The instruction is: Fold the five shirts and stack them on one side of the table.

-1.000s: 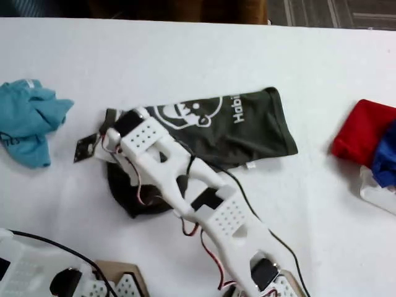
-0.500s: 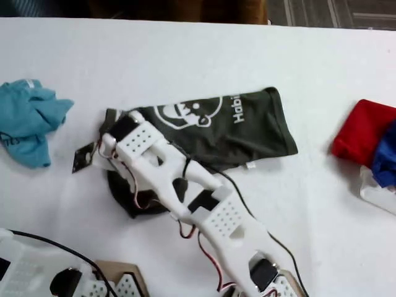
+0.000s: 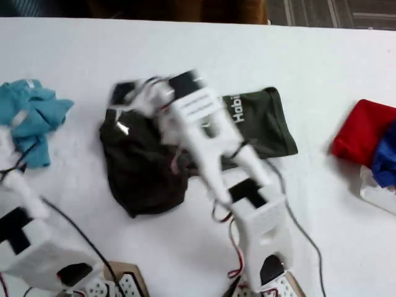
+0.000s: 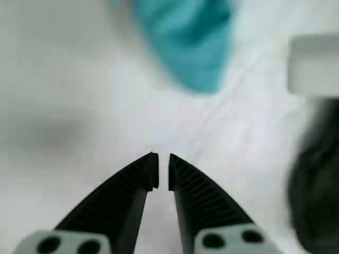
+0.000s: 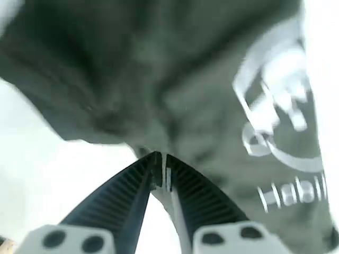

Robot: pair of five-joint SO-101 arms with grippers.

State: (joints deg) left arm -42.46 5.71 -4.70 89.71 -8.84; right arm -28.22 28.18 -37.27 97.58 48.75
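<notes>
A dark green shirt with white print lies across the middle of the table, its left part bunched into a dark heap. My right gripper hovers over the middle of the shirt. In the right wrist view that gripper is shut above the shirt, and I see no cloth between its fingers. A crumpled teal shirt lies at the left edge. My left gripper is shut just short of the teal shirt, above bare table. My left arm rises at the near left.
A folded red shirt with a blue shirt on it sits at the right edge, beside a white object. The white tablecloth is bare at the back. Dark floor lies past the far edge.
My right arm has lifted off the shirt's left end and swung toward the far side, uncovering the dark heap. My left arm has come up from the near left toward the teal shirt.
</notes>
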